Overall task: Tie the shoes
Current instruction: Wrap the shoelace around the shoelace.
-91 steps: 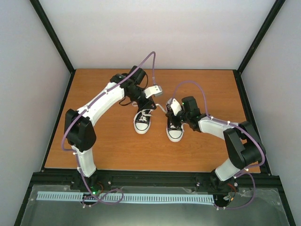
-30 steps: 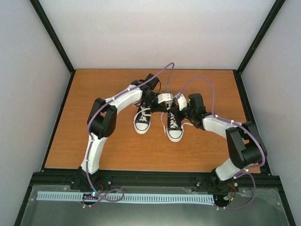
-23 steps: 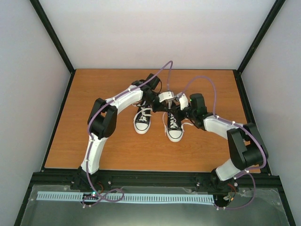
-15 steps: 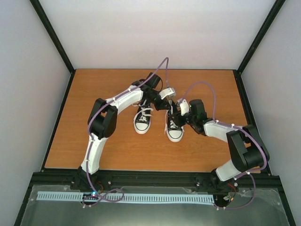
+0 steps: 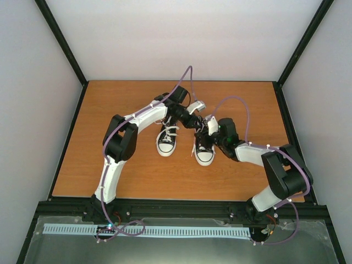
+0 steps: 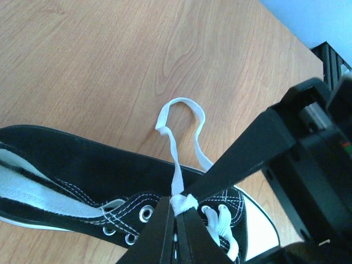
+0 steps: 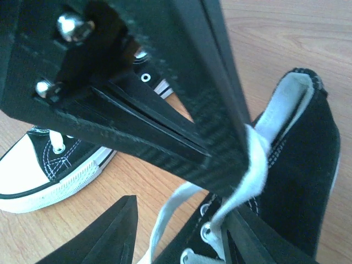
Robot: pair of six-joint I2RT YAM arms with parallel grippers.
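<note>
table: orange-brown wooden tabletop [image 5: 110, 165]
walls: plain white panels [image 5: 181, 38] around it
frame: black corner posts [image 5: 60, 41]
near edge: white slotted strip [image 5: 165, 231]

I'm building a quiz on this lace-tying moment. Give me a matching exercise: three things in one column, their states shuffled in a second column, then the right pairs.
Things:
1. left gripper
2. right gripper
3. left-hand shoe

States:
A. jaws apart
B. shut on a white lace
C. free of both grippers

Pairs: 1-B; 2-A; 3-C
</note>
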